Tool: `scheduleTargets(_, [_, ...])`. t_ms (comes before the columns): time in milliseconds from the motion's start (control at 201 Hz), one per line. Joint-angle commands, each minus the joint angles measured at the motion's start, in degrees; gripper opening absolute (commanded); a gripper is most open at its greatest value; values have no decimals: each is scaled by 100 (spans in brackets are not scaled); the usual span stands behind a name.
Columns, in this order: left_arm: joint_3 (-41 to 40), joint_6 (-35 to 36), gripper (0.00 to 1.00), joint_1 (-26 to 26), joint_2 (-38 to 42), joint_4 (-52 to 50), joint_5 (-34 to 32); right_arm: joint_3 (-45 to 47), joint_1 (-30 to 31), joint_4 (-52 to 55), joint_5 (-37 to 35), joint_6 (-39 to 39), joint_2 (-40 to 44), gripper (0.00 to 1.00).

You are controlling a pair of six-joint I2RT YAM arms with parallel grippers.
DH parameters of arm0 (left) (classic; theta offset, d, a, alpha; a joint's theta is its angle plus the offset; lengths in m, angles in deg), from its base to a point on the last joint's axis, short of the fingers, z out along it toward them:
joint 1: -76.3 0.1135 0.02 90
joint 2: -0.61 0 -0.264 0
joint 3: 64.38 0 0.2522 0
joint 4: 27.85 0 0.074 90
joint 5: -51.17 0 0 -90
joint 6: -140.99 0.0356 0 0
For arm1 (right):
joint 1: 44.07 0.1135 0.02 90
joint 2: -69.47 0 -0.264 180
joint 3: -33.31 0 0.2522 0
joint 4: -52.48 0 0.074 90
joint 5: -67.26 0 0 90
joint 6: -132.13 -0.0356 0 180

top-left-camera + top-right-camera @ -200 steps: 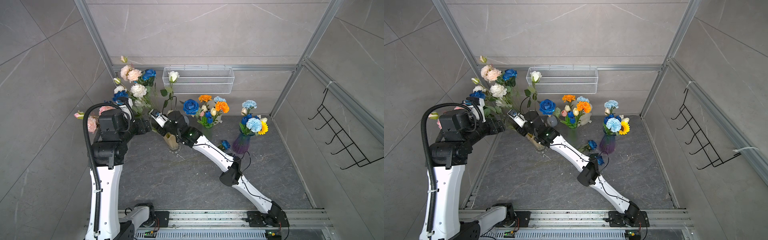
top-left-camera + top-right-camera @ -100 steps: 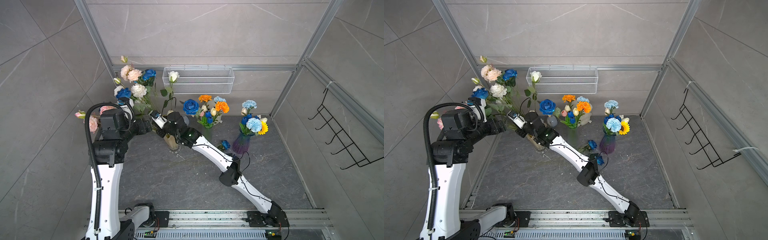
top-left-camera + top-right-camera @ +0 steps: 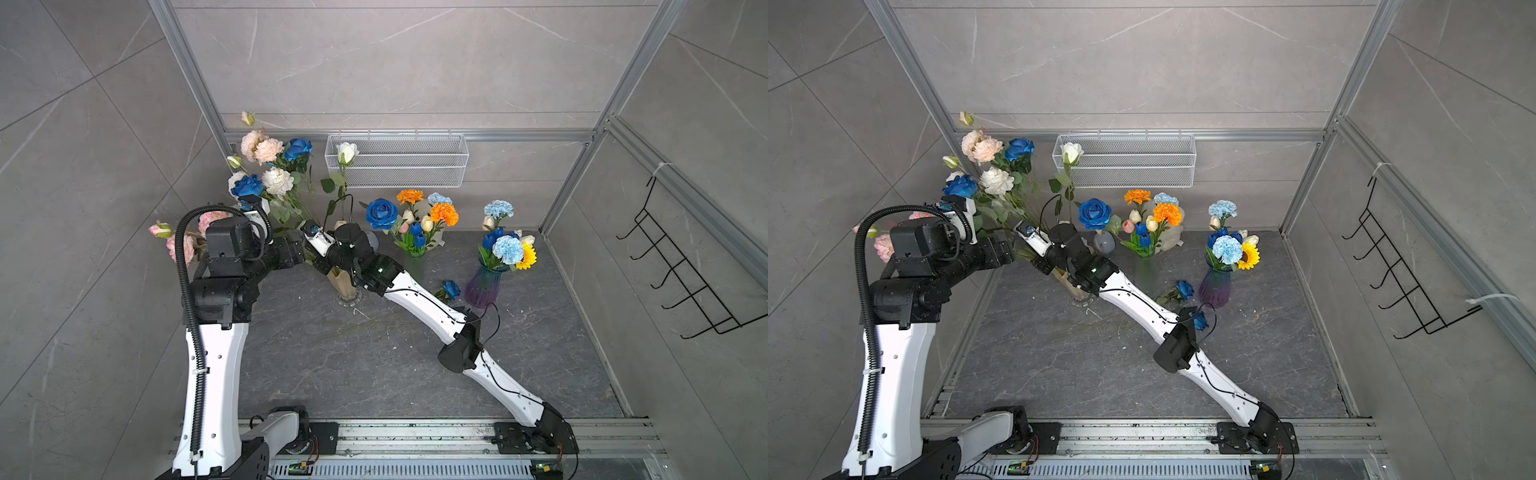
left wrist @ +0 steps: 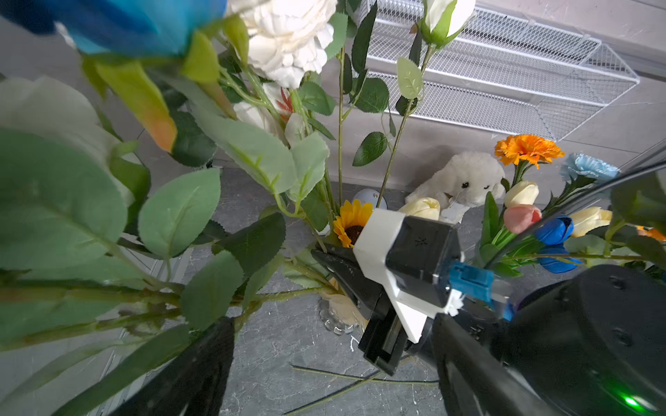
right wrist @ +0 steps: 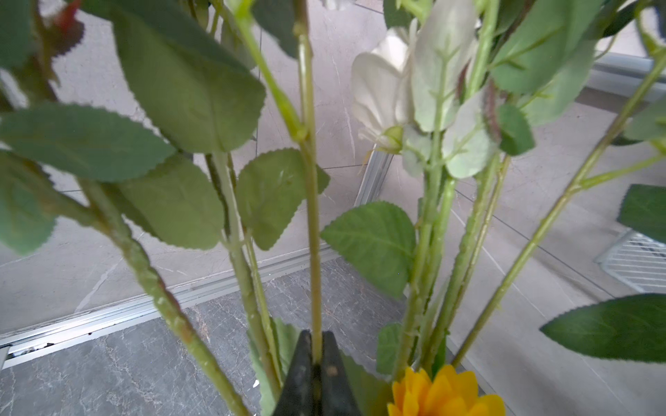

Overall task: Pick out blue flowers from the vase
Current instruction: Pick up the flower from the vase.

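A clear glass vase holds a tall bunch of white, pink and blue flowers. Two deep blue roses stand high in that bunch. My right gripper is shut on one thin green stem just above the vase mouth; I cannot tell which bloom that stem carries. My left gripper hovers open beside the bunch, with nothing between its fingers. Its view shows the right gripper's black fingertip among the stems. In a top view, two picked blue roses lie on the table.
A blue rose stands in a small grey vase. Nearby, blue tulips and orange carnations stand by a white plush toy. A purple vase holds pale blue carnations and a sunflower. A wire basket hangs on the back wall.
My right gripper has closed on the stem. The lower blue rose in the bunch has shifted slightly up and right. The left arm has edged closer to the bunch.
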Motion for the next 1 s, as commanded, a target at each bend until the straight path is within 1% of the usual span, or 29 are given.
scheduleTargets(0, [-347,-48,87,32,85,483,-44,-392,-27,81,-214,139,106,0])
scheduleTargets(129, [-464,-56,86,32,-9,802,-60,-578,-34,184,-203,183,215,0])
scheduleTargets(348, [-367,-161,85,32,-185,1416,-36,-646,-31,273,-98,124,295,0])
scheduleTargets(468, [-256,-197,85,35,-335,1565,-71,-764,-34,331,-22,47,281,0])
scheduleTargets(672, [-187,-86,77,32,-487,1900,-378,-1066,-15,614,135,6,277,0])
scheduleTargets(811, [-65,-65,75,32,-600,2045,-304,-1066,-12,678,320,-24,353,0])
scheduleTargets(921, [-118,-82,73,32,-597,2231,-226,-1059,-19,693,424,-62,409,0])
scheduleTargets(991, [-132,-115,70,32,-602,2289,-173,-1018,-17,687,531,-111,467,0])
